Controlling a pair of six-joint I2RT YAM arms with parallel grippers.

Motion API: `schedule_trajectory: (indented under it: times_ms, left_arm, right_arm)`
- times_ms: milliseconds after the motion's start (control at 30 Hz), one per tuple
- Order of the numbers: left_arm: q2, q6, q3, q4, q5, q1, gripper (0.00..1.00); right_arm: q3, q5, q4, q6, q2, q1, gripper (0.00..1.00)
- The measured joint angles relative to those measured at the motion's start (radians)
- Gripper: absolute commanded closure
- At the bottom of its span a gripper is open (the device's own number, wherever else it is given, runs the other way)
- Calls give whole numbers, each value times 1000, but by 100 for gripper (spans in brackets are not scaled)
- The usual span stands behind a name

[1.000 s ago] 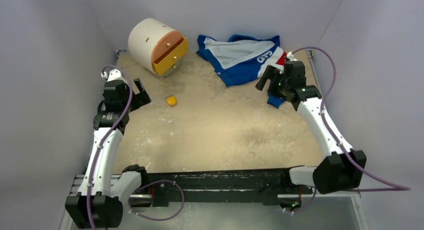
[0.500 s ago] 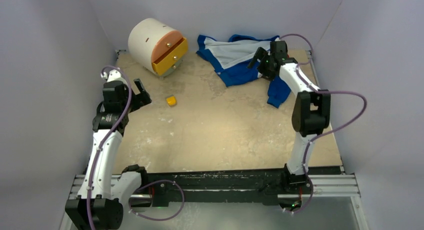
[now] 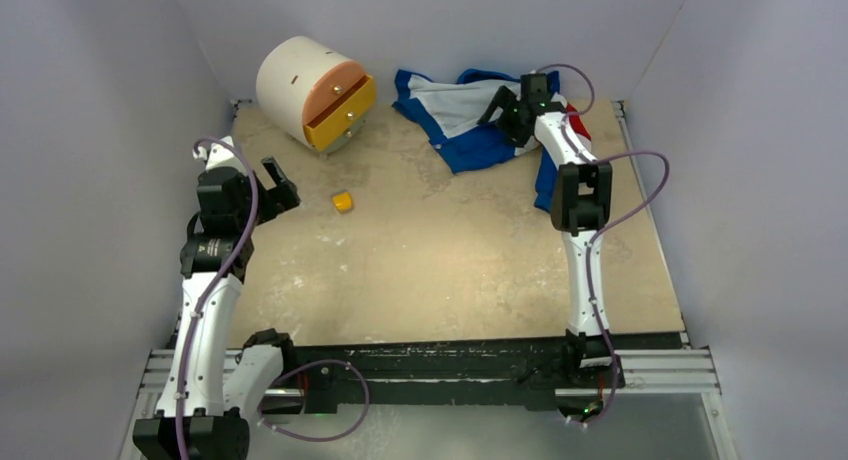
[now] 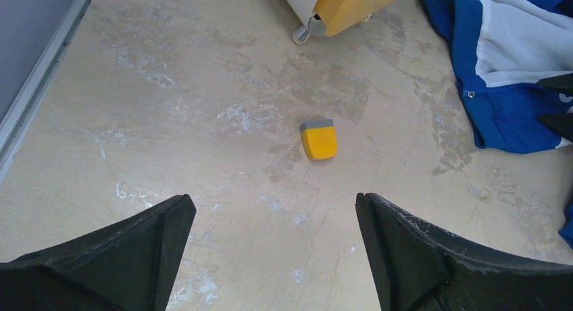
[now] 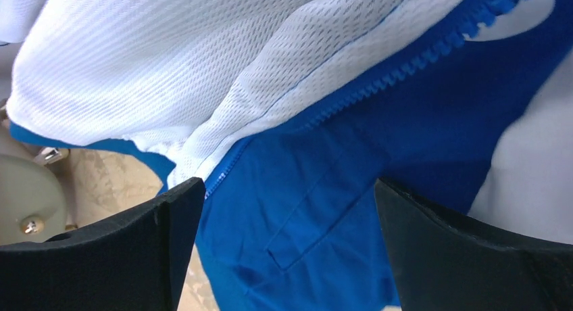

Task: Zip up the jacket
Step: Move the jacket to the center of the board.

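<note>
The jacket [image 3: 465, 115] lies crumpled at the far right of the table, royal blue with white panels and a bit of red. It lies open, its white mesh lining and blue zipper teeth [image 5: 412, 61] showing in the right wrist view. My right gripper [image 3: 497, 108] is open, just above the jacket's blue front [image 5: 324, 209], holding nothing. My left gripper [image 3: 275, 185] is open and empty at the left of the table, far from the jacket. The jacket's edge also shows in the left wrist view [image 4: 507, 115].
A small yellow block [image 3: 343, 201] lies on the table, ahead of my left gripper [image 4: 319, 140]. A white cylinder cabinet with orange and yellow drawers [image 3: 315, 88] stands at the back left. Grey walls enclose the table on three sides.
My right arm has stretched far forward and left, bringing its gripper from the jacket's right end to over its middle. My left arm has shifted slightly.
</note>
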Motion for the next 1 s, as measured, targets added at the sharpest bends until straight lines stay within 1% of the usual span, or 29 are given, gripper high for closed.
schedule_trajectory:
  times_ms: [133, 200, 233, 300, 400, 433, 467, 533, 600, 667, 767, 800, 1000]
  left_arm:
    - [11, 0, -5, 1, 15, 5, 2]
    - [16, 0, -5, 1, 23, 6, 2]
    - [19, 0, -5, 2, 27, 9, 2]
    - [26, 0, -5, 7, 40, 16, 2]
    - [40, 0, -5, 15, 57, 26, 3]
    - [45, 0, -5, 16, 63, 29, 3]
    - [48, 0, -5, 16, 68, 30, 3]
    - [53, 0, -6, 16, 75, 31, 4]
    - [55, 0, -8, 16, 80, 31, 4]
    - [56, 0, -8, 17, 83, 31, 4]
    - [58, 0, -8, 20, 87, 34, 5]
    - [61, 0, -8, 21, 89, 36, 5]
    - [79, 0, -8, 23, 101, 37, 6]
  right_arm:
    - [61, -31, 3, 6, 57, -1, 4]
    - [69, -44, 6, 6, 65, -1, 10]
    - [76, -53, 12, 7, 75, 1, 15]
    - [84, -64, 21, 7, 85, 3, 30]
    - [43, -82, 62, 6, 82, 6, 56]
    - [5, -84, 94, 6, 69, 6, 64]
    - [-58, -84, 135, 6, 45, 6, 74]
    - [-220, -84, 225, 5, -31, 8, 90]
    - [-383, -81, 286, 4, -115, 15, 100]
    - [-544, -77, 343, 2, -206, 27, 100]
    - [-772, -74, 384, -2, -352, 40, 100]
    - [-864, -73, 385, -3, -417, 44, 100]
    - [-1263, -49, 400, -8, -747, 41, 100]
